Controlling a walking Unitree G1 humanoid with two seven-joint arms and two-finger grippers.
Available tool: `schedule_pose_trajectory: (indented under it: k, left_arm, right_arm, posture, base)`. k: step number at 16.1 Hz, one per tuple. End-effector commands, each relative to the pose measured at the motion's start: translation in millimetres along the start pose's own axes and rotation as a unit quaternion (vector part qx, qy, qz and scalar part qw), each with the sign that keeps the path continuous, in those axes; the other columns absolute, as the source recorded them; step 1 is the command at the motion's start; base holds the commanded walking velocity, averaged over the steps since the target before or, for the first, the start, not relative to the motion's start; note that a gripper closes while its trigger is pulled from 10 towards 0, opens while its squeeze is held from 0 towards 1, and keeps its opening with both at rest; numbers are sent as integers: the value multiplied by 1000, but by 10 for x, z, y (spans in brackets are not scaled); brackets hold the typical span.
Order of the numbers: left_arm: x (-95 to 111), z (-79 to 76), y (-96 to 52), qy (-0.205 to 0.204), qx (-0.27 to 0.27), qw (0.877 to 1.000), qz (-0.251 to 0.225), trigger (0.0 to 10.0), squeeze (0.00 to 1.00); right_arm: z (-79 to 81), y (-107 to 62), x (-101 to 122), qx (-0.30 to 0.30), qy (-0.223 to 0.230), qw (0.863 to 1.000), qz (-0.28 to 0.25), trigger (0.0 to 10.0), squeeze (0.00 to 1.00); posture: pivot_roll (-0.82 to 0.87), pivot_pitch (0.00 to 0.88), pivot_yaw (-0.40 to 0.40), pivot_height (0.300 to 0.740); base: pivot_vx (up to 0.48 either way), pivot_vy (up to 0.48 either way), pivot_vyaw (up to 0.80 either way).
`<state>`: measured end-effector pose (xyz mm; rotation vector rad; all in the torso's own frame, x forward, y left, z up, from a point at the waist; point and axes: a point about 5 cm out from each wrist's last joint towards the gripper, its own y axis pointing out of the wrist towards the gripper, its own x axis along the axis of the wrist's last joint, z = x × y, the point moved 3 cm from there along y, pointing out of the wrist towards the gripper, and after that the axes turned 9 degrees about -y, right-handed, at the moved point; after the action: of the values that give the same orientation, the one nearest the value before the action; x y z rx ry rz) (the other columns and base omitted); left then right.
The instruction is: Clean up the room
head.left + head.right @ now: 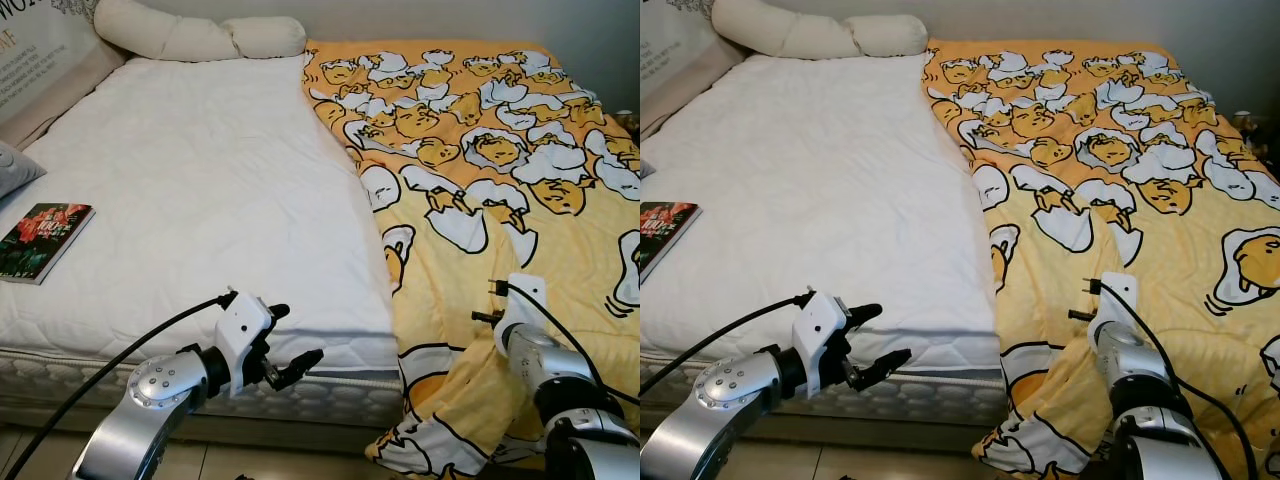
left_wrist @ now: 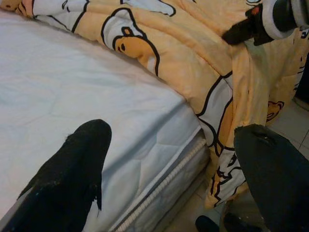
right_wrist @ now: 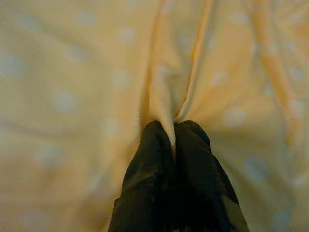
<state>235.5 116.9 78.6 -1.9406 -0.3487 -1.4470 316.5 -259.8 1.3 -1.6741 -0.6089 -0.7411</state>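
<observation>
A yellow blanket (image 1: 500, 230) printed with egg cartoons covers the right half of the bed and spills over the foot edge toward the floor. My right gripper (image 3: 174, 137) is shut on a fold of this blanket near the foot edge; in the left eye view it sits at the blanket's lower part (image 1: 486, 317). My left gripper (image 1: 292, 340) hovers open just off the foot edge of the bare white mattress (image 1: 200, 190), a little left of the hanging blanket corner (image 2: 227, 145). Nothing lies between its fingers (image 2: 72, 174).
A book (image 1: 42, 240) with a dark red cover lies on the mattress at the left. Long cream pillows (image 1: 190, 35) rest at the head of the bed, and a grey cushion (image 1: 14, 166) pokes in at the left edge. Tiled floor (image 1: 230, 462) runs below the bed.
</observation>
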Motion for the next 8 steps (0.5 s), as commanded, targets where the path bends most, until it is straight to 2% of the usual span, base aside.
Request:
schedule_pose_trajectory:
  k: [1, 2, 6, 7, 8]
  left_arm:
    - [25, -13, -9, 11, -1, 1000, 1, 10000, 627]
    - [3, -7, -22, 7, 5, 1000, 1, 10000, 627]
    - [-18, -17, -40, 2, 9, 1000, 1, 10000, 627]
    - [-27, -25, -53, -1, 10, 1000, 1, 10000, 627]
    - [-34, -32, -64, -2, 12, 1000, 1, 10000, 627]
  right_arm:
    - [27, -12, 97, 14, 15, 1000, -24, 0, 0]
    - [144, -76, 176, 76, 29, 995, -64, 0, 0]
    - [318, -184, 177, 166, 21, 982, -89, 0, 0]
    - [501, -305, 214, 240, 6, 964, -112, 0, 0]
    - [640, -406, 222, 290, -10, 949, -123, 0, 0]
  posture:
    - [-62, 23, 31, 740]
    - [-66, 28, 26, 740]
    - [-72, 38, 16, 740]
    - [-72, 38, 16, 740]
    - [-71, 41, 12, 740]
  base:
    - [0, 0, 0]
    - [0, 0, 0]
    - [0, 0, 0]
    - [0, 0, 0]
    - [0, 0, 0]
